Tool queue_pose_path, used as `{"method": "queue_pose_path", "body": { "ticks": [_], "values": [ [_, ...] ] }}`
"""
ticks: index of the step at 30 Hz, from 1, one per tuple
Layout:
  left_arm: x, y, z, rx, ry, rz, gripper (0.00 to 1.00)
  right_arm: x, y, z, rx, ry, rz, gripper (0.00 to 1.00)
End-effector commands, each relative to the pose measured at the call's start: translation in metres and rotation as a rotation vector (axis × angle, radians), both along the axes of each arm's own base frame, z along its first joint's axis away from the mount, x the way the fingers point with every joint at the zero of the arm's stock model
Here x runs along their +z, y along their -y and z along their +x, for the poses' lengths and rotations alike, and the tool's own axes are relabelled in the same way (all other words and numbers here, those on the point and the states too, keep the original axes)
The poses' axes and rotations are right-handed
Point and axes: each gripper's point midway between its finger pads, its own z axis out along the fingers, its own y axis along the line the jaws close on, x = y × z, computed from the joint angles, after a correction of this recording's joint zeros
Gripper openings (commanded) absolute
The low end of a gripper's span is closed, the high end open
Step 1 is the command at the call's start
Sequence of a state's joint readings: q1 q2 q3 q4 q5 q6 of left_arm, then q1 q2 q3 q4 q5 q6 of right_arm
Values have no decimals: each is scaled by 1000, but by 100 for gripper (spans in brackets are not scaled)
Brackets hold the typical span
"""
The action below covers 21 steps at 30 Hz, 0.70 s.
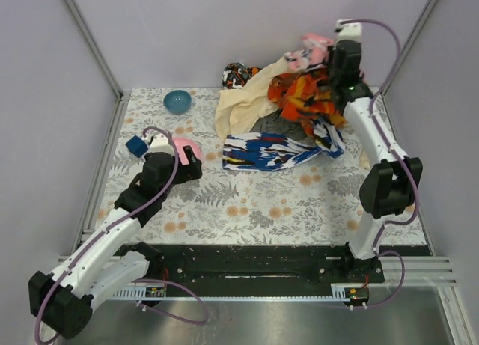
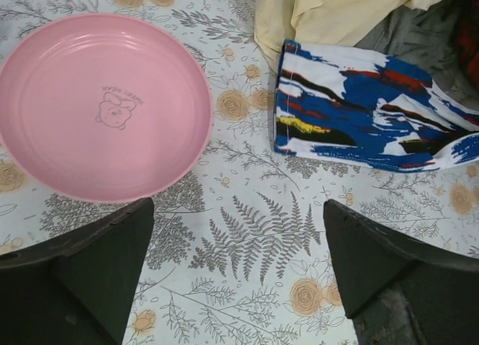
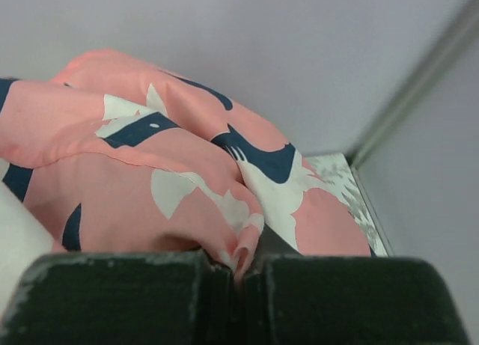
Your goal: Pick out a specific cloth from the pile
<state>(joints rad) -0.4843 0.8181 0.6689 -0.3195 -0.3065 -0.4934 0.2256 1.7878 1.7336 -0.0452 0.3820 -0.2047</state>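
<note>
The pile (image 1: 299,109) lies at the back right of the table. The dark grey cloth (image 1: 275,125) shows only as a small patch between the cream cloth (image 1: 243,104) and the orange-red piece (image 1: 307,94); a corner also shows in the left wrist view (image 2: 434,38). My right gripper (image 1: 327,55) is shut on the pink cloth with navy-white print (image 3: 172,180) and holds it raised above the pile. My left gripper (image 2: 236,263) is open and empty, low over the table beside the pink plate (image 2: 101,105).
The blue, white and black streaked cloth (image 1: 281,149) lies spread in front of the pile. A teal bowl (image 1: 177,100) stands at the back left. A blue block (image 1: 136,146) sits by the left arm. Enclosure walls close the back and sides.
</note>
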Motion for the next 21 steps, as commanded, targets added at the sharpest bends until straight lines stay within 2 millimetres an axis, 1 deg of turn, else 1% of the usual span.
{"method": "queue_pose_path", "body": {
  "ticks": [1,2,3,4,5,7,8,9,10,13,14,16,17,18,19,21],
  "values": [
    [41,28,24,-86,104,-71,99,60,121,0,-427,226,432,0],
    [42,35,29,-109,103,-74,99,46,131,7,-456,192,460,0],
    [44,42,33,-131,102,-83,99,30,135,16,-480,151,482,0],
    [45,48,40,-147,97,-85,99,8,151,21,-529,104,493,0],
    [46,56,45,-171,89,-89,99,-6,155,26,-552,72,511,0],
    [46,73,59,-221,71,-99,99,-50,159,40,-588,-30,540,0],
    [49,85,65,-257,69,-111,99,-68,160,46,-601,-74,553,0],
    [49,97,72,-288,61,-121,99,-95,161,50,-614,-146,561,0],
    [46,112,78,-336,43,-130,99,-114,161,56,-622,-186,577,0],
    [37,161,96,-463,9,-125,99,-163,148,69,-593,-299,624,0],
    [49,178,103,-502,31,-128,99,-178,143,72,-583,-328,645,0],
    [45,209,115,-572,17,-129,99,-205,134,74,-559,-384,671,0],
    [45,223,124,-592,15,-136,99,-215,131,75,-558,-404,680,0],
    [36,235,132,-607,-5,-139,99,-225,129,74,-555,-423,689,0],
    [37,245,143,-620,-1,-147,99,-234,126,74,-543,-444,693,0],
    [26,262,165,-610,-23,-157,99,-246,123,73,-544,-470,698,0]
  ]
}}
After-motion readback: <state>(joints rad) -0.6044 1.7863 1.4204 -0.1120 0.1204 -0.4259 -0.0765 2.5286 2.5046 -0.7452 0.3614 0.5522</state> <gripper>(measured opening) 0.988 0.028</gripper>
